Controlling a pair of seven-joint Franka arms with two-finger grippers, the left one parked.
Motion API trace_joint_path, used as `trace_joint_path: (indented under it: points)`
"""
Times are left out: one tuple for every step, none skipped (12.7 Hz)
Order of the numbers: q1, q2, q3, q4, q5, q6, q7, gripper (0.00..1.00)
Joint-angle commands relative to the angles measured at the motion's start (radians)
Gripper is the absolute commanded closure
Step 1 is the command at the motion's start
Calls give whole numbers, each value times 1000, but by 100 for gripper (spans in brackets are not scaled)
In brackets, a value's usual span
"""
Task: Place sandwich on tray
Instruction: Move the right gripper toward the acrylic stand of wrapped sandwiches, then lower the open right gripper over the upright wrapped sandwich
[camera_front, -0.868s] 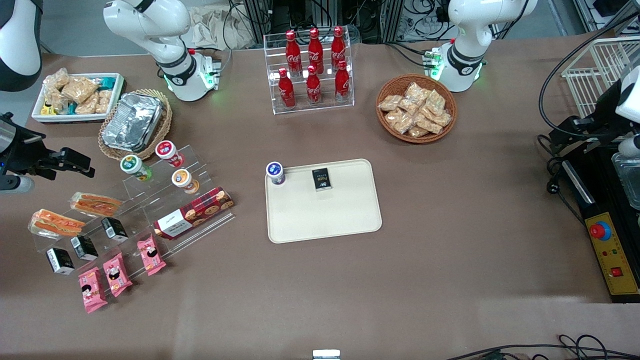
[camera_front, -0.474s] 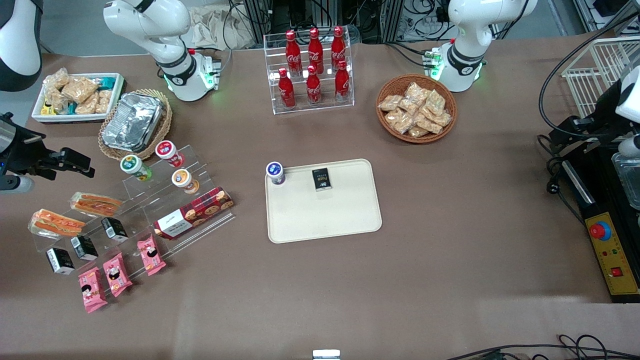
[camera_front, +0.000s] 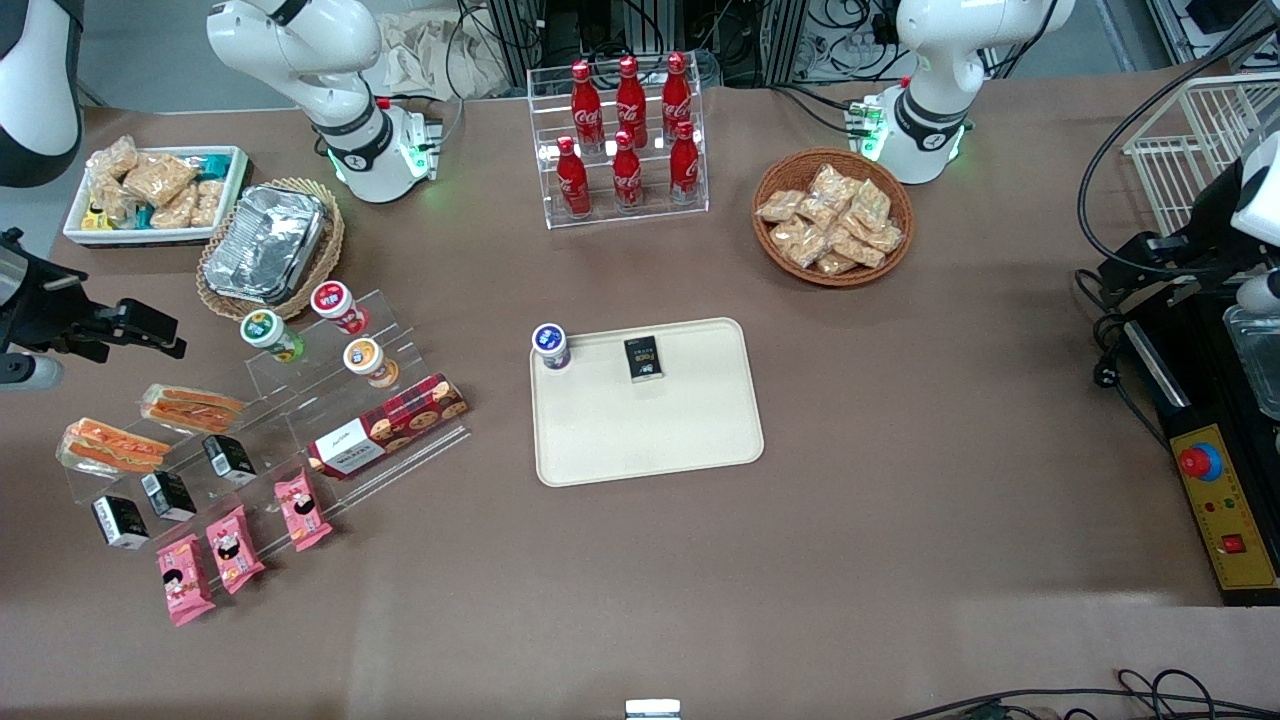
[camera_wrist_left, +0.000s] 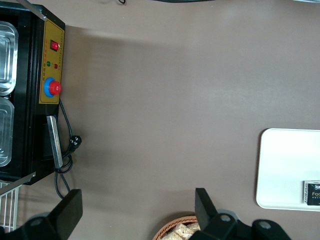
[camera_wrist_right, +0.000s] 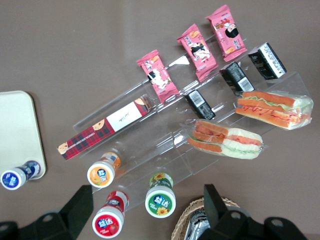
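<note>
Two clear-wrapped sandwiches lie on the clear stepped rack at the working arm's end. One sandwich (camera_front: 192, 407) (camera_wrist_right: 227, 140) is nearer the rack's middle. The other sandwich (camera_front: 108, 447) (camera_wrist_right: 274, 108) is at the rack's outer end. The cream-beige tray (camera_front: 650, 440) (camera_wrist_right: 17, 130) lies mid-table. It holds a blue-lidded cup (camera_front: 550, 345) and a black packet (camera_front: 643, 358). My right gripper (camera_front: 165, 335) (camera_wrist_right: 147, 200) is open and empty. It hovers above the table, farther from the front camera than the sandwiches, over the cups and beside the foil tray's basket.
The rack also holds three cups (camera_front: 335, 305), black packets (camera_front: 168, 495), pink packets (camera_front: 235, 547) and a long red biscuit box (camera_front: 388, 437). A foil tray (camera_front: 265, 243) in a wicker basket, a white snack bin (camera_front: 155, 195), a cola rack (camera_front: 625, 150) and a snack basket (camera_front: 832, 230) stand farther back.
My right gripper has barely moved. Nothing else has moved.
</note>
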Motion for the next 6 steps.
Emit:
trace_joint_path:
  points:
    - [-8,16,-5,26,-7,7,200,2]
    - [-8,21,-13,32,-3,7,281,2]
    - [-8,24,-33,35,-3,8,334,2]
    - [-11,33,-47,35,-5,31,388,2]
    - [-9,37,-65,35,-16,68,458,2]
    - [-11,54,-70,38,-40,75,519,2]
